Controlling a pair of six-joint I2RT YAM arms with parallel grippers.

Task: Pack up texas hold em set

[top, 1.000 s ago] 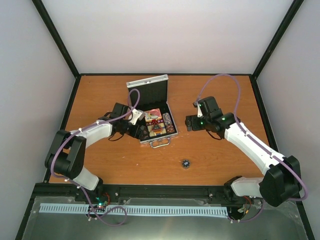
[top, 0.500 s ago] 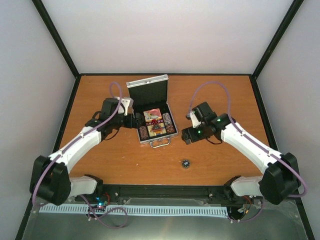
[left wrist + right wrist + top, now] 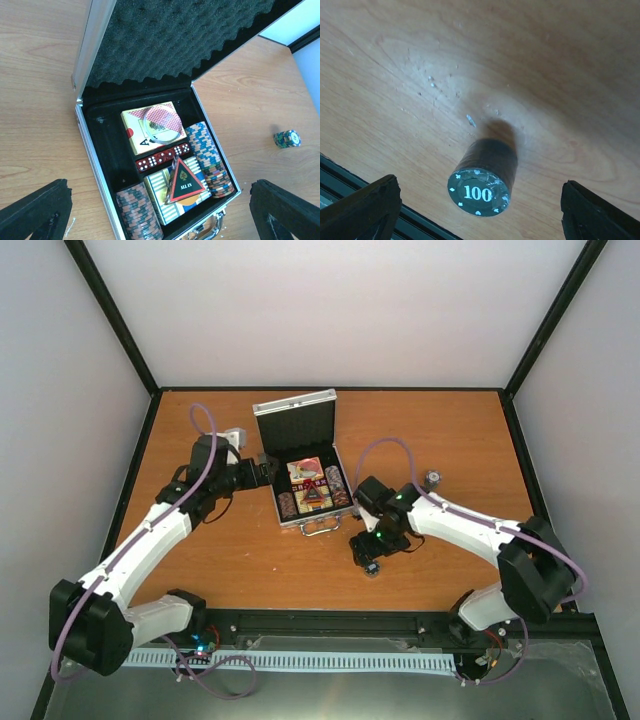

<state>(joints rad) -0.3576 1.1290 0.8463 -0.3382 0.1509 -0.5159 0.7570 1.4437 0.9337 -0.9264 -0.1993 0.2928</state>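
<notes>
- The silver case (image 3: pixel 305 462) sits open at the middle of the wooden surface (image 3: pixel 220 560), lid upright at the far side and metal handle (image 3: pixel 320 528) toward the arms.
- In the left wrist view, its black lining holds a card deck (image 3: pixel 150 132) with a clear disc (image 3: pixel 161 124) on it, a row of red dice (image 3: pixel 162 157), a triangular button (image 3: pixel 185 181) marked ALL IN, and chip rows (image 3: pixel 139 210) along both sides.
- The left claw (image 3: pixel 264 468) hangs just left of the case, released, fingers (image 3: pixel 35 212) spread wide with nothing between them.
- The right claw (image 3: pixel 366 552) is low over a dark chip stack (image 3: pixel 482 182) marked 100, near the front edge; its fingers (image 3: pixel 362 210) stand apart on either side without touching.
- A second chip stack (image 3: pixel 433 478) rests well right of the case.
</notes>
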